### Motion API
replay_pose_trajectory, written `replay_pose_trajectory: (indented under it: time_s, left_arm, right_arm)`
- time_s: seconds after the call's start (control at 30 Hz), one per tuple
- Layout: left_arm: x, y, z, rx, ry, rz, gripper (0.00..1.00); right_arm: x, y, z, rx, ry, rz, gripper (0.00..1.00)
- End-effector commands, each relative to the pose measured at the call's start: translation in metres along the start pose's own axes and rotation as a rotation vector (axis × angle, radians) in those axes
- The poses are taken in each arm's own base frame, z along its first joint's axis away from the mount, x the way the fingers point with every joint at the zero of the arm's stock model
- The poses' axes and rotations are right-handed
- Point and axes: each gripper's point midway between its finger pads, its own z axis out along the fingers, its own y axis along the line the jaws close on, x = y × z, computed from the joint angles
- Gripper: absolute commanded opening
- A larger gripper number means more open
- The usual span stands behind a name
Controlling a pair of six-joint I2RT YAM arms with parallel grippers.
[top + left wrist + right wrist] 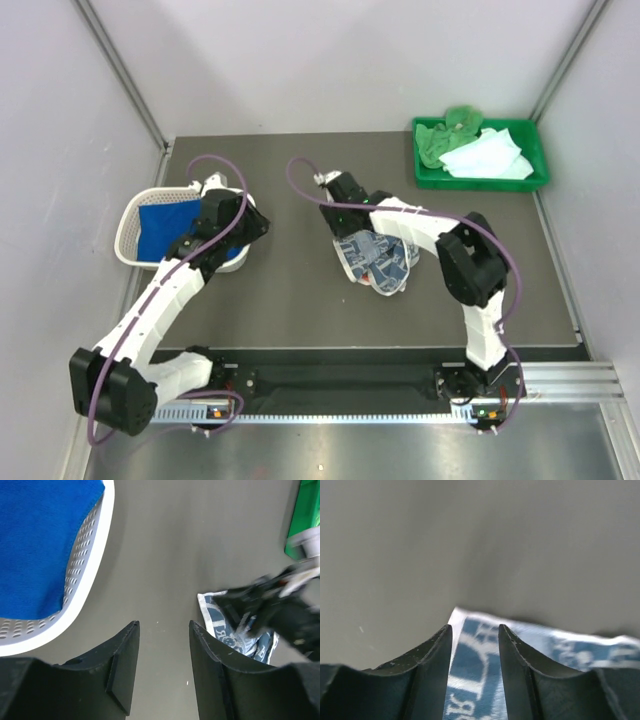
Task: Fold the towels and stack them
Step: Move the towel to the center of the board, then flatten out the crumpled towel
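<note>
L gripper (163,625): fingers spread, plain gap btwn them, nothing in it; only bare table shows through the gap.
L gripper pos: just beside the basket's R rim, over the table, not over the basket's inside. In wrist view the basket is to the L of the fingers.
R gripper (474,627): fingers parted w/ a clear gap, not pinching anything. Cloth shows through the gap from below.
R gripper pos: over the far-L corner area of the patterned towel; can't tell if the tips touch the cloth.
patterned towel (378,262): blue-grey w/ white print, mid table, rumpled and partly bunched, not squared up. One edge and a corner lie flat on the table in R wrist view.
blue towel (165,225): inside the basket, loose, fills most of it; top edge drapes to the rim in L wrist view.
green towel (445,135): crumpled in the tray's L half, spills up over the back-L corner.
white towel (488,157): in the tray's R half, loose, touching the green one.
basket (128,240): white, perforated wall, L side of table, near the side wall.
tray (480,182): green, far-R corner of table, well apart from both grippers.
table (290,300): dark grey.
stack: none visible; all four towels unfolded.
</note>
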Motion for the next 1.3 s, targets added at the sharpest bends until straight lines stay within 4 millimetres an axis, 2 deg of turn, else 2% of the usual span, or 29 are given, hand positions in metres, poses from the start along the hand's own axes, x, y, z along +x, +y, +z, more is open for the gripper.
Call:
replay_pose_trajectory:
  time_s: [0.0, 0.17, 0.4, 0.53, 0.6, 0.7, 0.73, 0.8, 0.83, 0.9, 0.97, 1.0, 1.07, 1.1, 1.13, 1.27]
  left_arm:
    - [-0.003, 0.006, -0.003, -0.030, -0.006, -0.007, 0.49]
    - [0.001, 0.001, -0.001, 0.000, 0.011, -0.019, 0.48]
    - [0.014, -0.001, 0.004, 0.035, 0.054, -0.021, 0.47]
    - [0.024, -0.010, 0.001, 0.108, 0.094, -0.016, 0.51]
    - [0.027, -0.014, 0.000, 0.142, 0.097, -0.013, 0.53]
    - [0.037, -0.019, 0.000, 0.200, 0.125, 0.004, 0.55]
    - [0.037, -0.023, 0.000, 0.226, 0.125, 0.008, 0.56]
    - [0.048, -0.030, 0.000, 0.278, 0.166, 0.015, 0.56]
    - [0.048, -0.037, 0.000, 0.315, 0.158, 0.021, 0.57]
    - [0.064, -0.042, 0.002, 0.345, 0.193, 0.038, 0.57]
    - [0.070, -0.048, 0.006, 0.375, 0.189, 0.054, 0.58]
    - [0.078, -0.053, 0.008, 0.386, 0.205, 0.068, 0.59]
    - [0.083, -0.063, 0.011, 0.419, 0.195, 0.082, 0.60]
    - [0.092, -0.066, 0.015, 0.431, 0.202, 0.097, 0.60]
    - [0.096, -0.068, 0.017, 0.436, 0.202, 0.104, 0.60]
    - [0.111, -0.074, 0.031, 0.464, 0.191, 0.132, 0.61]
  right_arm:
    - [-0.001, 0.024, -0.010, -0.037, 0.029, -0.096, 0.44]
    - [0.019, 0.032, 0.005, -0.039, 0.088, -0.121, 0.50]
    - [0.036, 0.015, 0.018, 0.058, 0.138, -0.119, 0.47]
    - [0.040, 0.014, 0.023, 0.067, 0.156, -0.129, 0.44]
    - [0.040, 0.015, 0.025, 0.065, 0.166, -0.130, 0.39]
    - [0.039, 0.017, 0.029, 0.049, 0.164, -0.118, 0.23]
    - [0.038, 0.017, 0.030, 0.039, 0.161, -0.105, 0.14]
    - [0.036, 0.020, 0.031, 0.001, 0.159, -0.079, 0.06]
    - [0.029, 0.018, 0.031, -0.004, 0.142, -0.058, 0.00]
    - [0.017, 0.019, 0.028, -0.035, 0.111, -0.004, 0.00]
    - [-0.004, 0.015, 0.020, -0.064, 0.047, 0.051, 0.00]
    - [-0.016, 0.017, 0.011, -0.088, 0.015, 0.084, 0.00]
    - [-0.035, 0.008, 0.002, -0.094, -0.044, 0.130, 0.00]
    - [-0.042, 0.005, -0.002, -0.094, -0.065, 0.158, 0.00]
    - [-0.055, 0.002, -0.013, -0.115, -0.100, 0.184, 0.00]
    - [-0.083, -0.008, -0.036, -0.142, -0.185, 0.255, 0.00]
